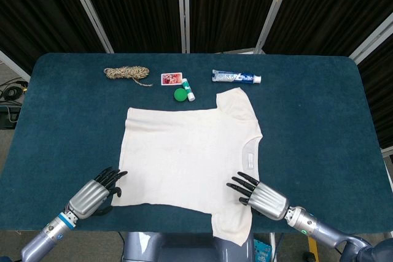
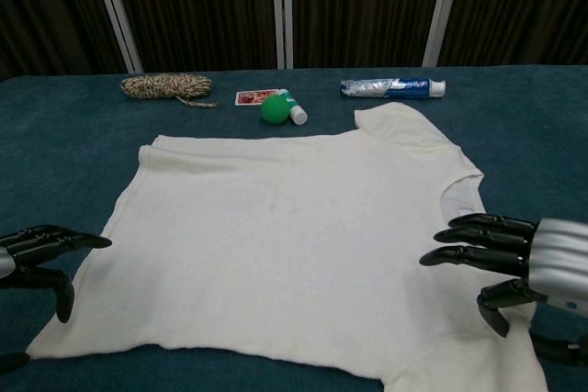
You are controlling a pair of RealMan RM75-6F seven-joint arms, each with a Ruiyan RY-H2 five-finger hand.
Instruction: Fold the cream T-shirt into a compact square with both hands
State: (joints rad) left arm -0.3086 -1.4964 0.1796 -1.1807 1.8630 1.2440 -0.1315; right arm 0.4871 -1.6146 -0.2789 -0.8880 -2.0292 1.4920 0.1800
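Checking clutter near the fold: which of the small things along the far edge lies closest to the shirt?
The toothpaste tube, just beyond the T-shirt; nothing else there lies so near.

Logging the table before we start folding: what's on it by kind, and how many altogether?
T-shirt: 1
Coil of rope: 1
Playing card: 1
Green ball: 1
Small white tube: 1
Toothpaste tube: 1
Total: 6

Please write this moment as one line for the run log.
T-shirt: flat, unfolded | left hand: open, at hem corner | right hand: open, over near sleeve
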